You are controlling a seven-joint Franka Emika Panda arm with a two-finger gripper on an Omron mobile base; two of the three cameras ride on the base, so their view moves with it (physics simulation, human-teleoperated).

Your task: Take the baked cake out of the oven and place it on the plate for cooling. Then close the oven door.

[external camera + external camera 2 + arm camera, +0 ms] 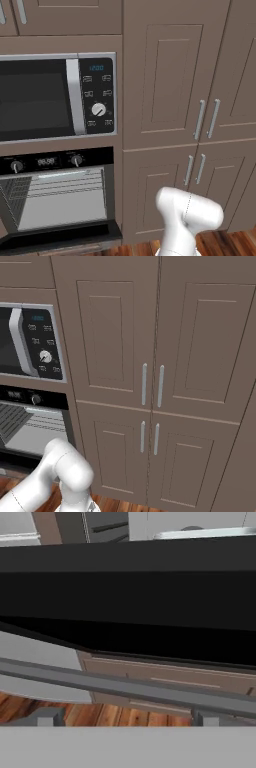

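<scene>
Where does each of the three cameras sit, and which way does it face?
Left base view: behind the arm's left, facing the microwave, the open oven and cabinets; white arm at lower right.
Right base view: behind its right, facing the cabinet doors; arm at lower left.
Hand view: low on the hand, looking along the open gripper under the lowered oven door and its bar handle.
Shared: both base views show microwave, oven and cabinets.
</scene>
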